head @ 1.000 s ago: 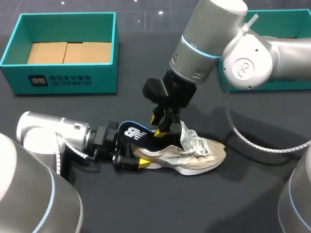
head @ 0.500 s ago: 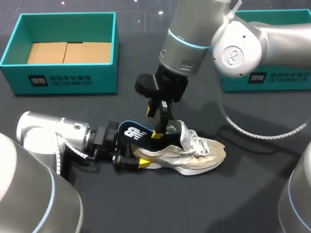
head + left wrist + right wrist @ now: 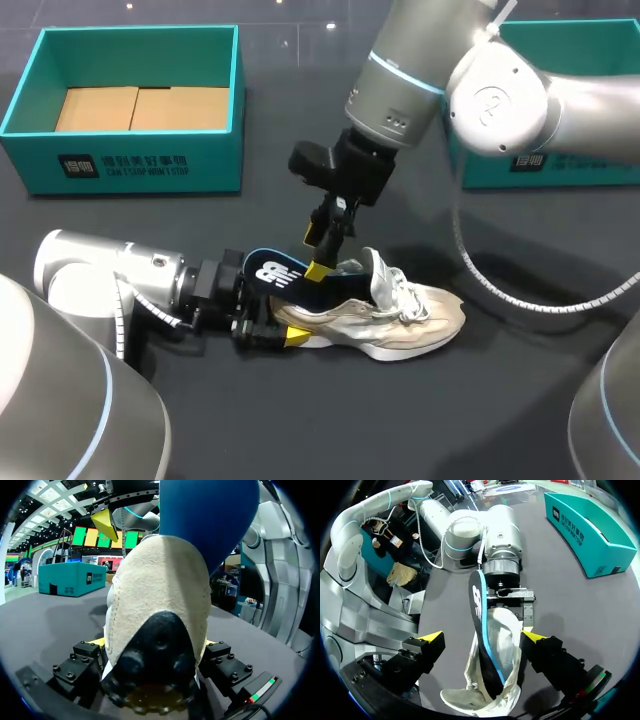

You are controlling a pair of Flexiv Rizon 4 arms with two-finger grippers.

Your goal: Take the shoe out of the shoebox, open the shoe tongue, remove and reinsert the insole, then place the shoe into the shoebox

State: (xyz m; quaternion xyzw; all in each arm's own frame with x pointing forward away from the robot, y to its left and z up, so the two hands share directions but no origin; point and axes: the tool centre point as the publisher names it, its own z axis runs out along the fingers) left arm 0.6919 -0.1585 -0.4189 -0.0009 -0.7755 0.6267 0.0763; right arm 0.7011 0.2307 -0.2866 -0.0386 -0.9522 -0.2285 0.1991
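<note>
A beige shoe (image 3: 400,315) stands on its sole on the dark table, toe to the right. A navy insole (image 3: 275,275) sticks up out of its heel end. My left gripper (image 3: 270,330) has the heel (image 3: 160,595) filling the gap between its two fingers, which touch it from both sides. My right gripper (image 3: 318,250) hangs just above the insole, open and pointing down. In the right wrist view the insole (image 3: 480,615) and shoe (image 3: 495,645) lie between the wide-apart fingers of the right gripper (image 3: 484,637), touching neither.
A teal shoebox (image 3: 130,160) with a cardboard floor stands open at the back left. A second teal box (image 3: 560,165) stands at the back right, behind my right arm. My left arm (image 3: 110,280) lies low along the table's left.
My right gripper has let go of the insole, opened wide and risen a little. The insole stays sticking out of the heel. The left arm and shoe have not moved.
</note>
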